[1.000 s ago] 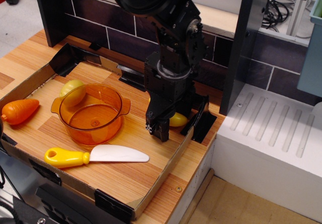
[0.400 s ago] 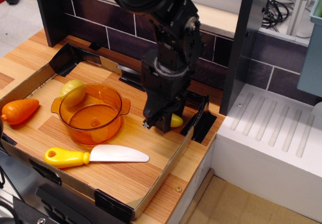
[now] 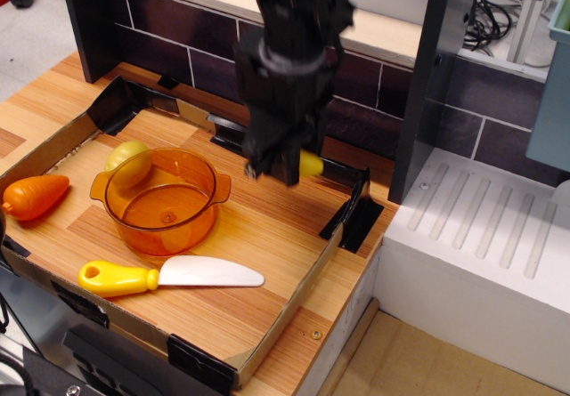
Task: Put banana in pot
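Half the job, by my reading, is complete: I have the banana (image 3: 310, 163) off the board, its yellow end protruding from the right side of the gripper (image 3: 278, 166), whose jaws are clamped on it in the air. Seen from the pot (image 3: 161, 200), the load hangs at about three o'clock, above bare wood and clear of the rim. I see the pot empty, resting upright on the tray (image 3: 294, 289), with the round pale fruit (image 3: 126, 161) touching its rim at ten o'clock, the toy carrot (image 3: 34, 196) at nine o'clock and the toy knife (image 3: 169, 276) at six o'clock. What remains, I judge, is carrying the banana over the opening and releasing.
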